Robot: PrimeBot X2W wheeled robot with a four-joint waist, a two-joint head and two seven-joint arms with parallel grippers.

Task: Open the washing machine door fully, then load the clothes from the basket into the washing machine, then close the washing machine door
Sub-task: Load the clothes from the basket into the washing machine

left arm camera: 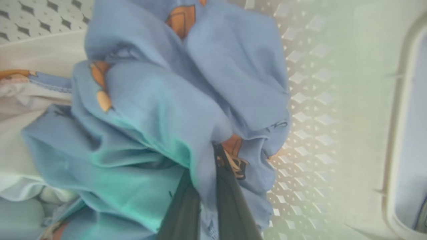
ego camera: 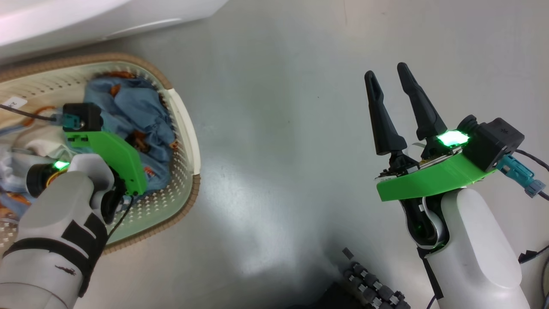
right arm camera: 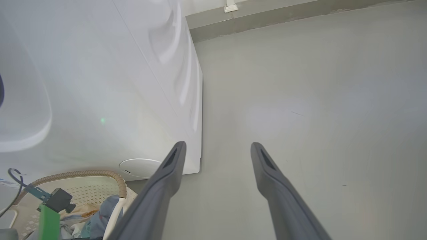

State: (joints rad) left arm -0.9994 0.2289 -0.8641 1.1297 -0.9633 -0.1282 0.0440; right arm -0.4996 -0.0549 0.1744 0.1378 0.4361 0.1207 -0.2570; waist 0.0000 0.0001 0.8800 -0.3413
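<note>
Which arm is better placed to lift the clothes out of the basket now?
Left. The left gripper is down in the basket, shut on a fold of the blue clothes. The right gripper hangs open over the floor, apart from the basket.

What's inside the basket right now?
Crumpled blue clothes with orange-brown figures lie in the basket. The left claw is down among them, its fingers closed on a fold. Whatever lies beneath the pile is covered and cannot be seen.
</note>
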